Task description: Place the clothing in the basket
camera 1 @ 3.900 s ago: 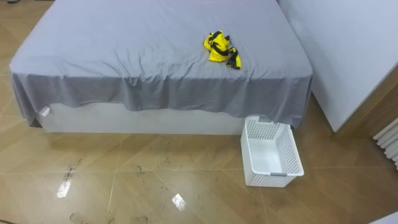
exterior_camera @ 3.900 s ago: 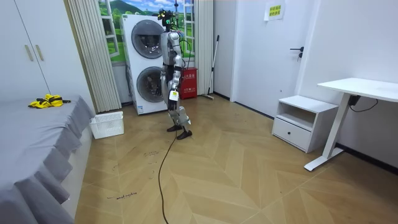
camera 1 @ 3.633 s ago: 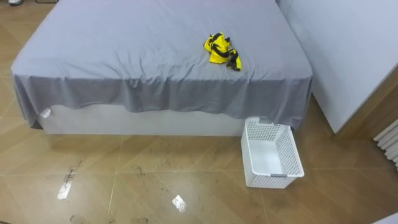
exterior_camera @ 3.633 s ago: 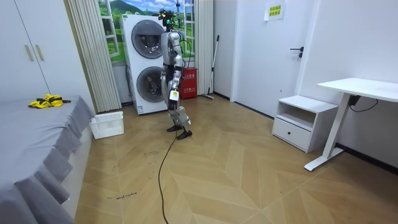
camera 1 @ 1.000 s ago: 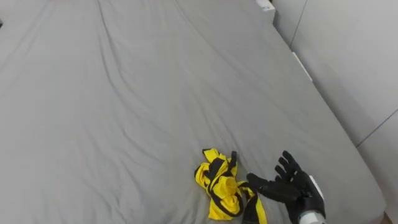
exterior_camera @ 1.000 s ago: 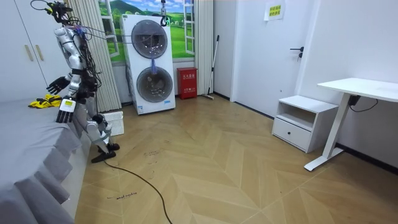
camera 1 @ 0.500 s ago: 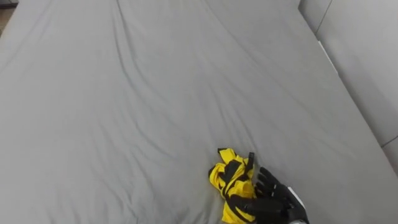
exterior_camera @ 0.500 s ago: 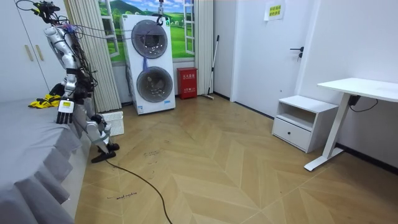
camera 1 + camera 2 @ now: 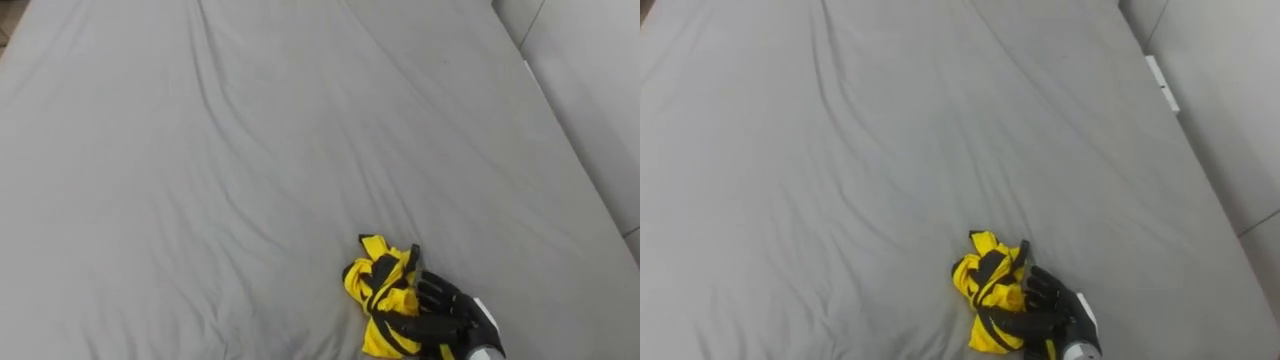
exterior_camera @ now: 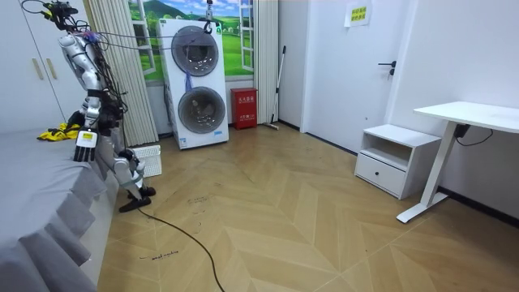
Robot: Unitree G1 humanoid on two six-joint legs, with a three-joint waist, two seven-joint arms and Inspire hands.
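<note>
Floor (image 10: 284, 219): smooth brown wood in a zigzag pattern; it is hard and shiny; my robot stands on it right at the side of the bed and leans over, so that its arm can get to the cloth.
Bed (image 9: 250, 150): wide and flat, with a soft grey sheet; the sheet has long shallow creases; it hangs down over the edge in loose folds in the room view.
Basket (image 10: 151, 161): a white box shape with lots of little holes in its walls; I think it is plastic; it sits on the floor just beside the bed and close to the robot's legs, so I think the carry will be short.
Clothes (image 9: 378, 290): this is the thing I have to move; a small bright yellow bundle with black strips, all scrunched up and floppy; it lies on the bed near the robot's side, not in the basket yet.
Right robot hand (image 9: 445, 312): black; it comes in from the lower right and sits on the bundle; its fingers (image 9: 432, 292) and thumb bend onto the yellow cloth and pinch it; I judge this is the grab before the lift; soft cloth can slip, so I want a tight hold.
Left robot hand (image 10: 83, 139): it hangs low by the bed's edge in the room view, doing nothing; I cannot tell if it is open or closed.
</note>
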